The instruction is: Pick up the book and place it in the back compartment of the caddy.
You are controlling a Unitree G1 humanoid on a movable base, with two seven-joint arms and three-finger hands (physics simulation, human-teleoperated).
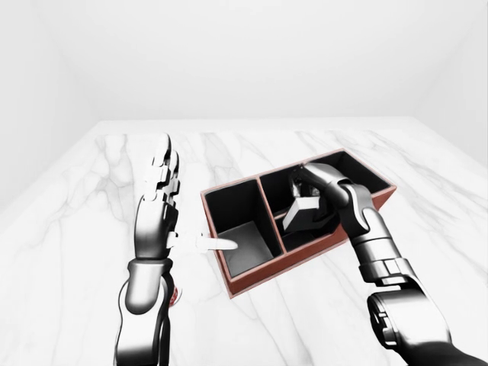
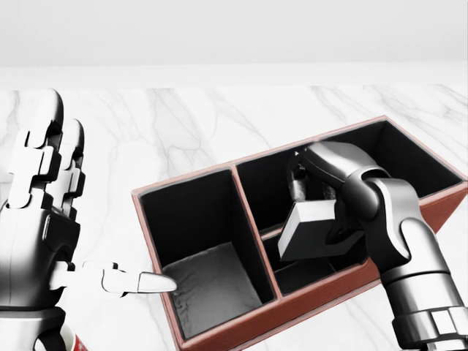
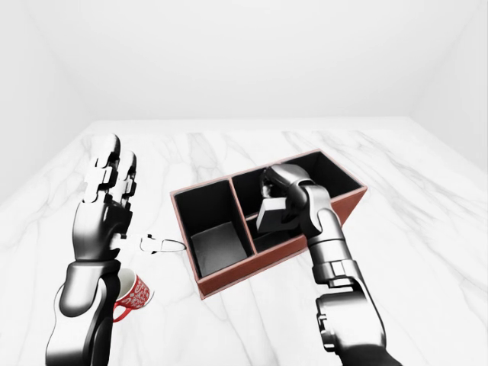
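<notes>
The red-brown caddy [image 2: 219,335] with black compartments lies on the white marble table. My right hand [image 2: 306,189] is shut on the grey book [image 2: 313,232] and holds it tilted inside the caddy's right half. The book hangs over the low divider between the middle section's back [image 2: 409,157] and front compartments. Which of the two its lower edge is in, I cannot tell. The large left compartment [image 2: 208,281] has nothing in it. My left hand [image 2: 73,219] is raised at the left with fingers straight, and its thumb points at the caddy's left wall.
A red patterned mug [image 3: 131,293] stands on the table under my left forearm, left of the caddy. White marble [image 1: 252,149] stretches past the caddy to the table's top edge, with a pale wall beyond it.
</notes>
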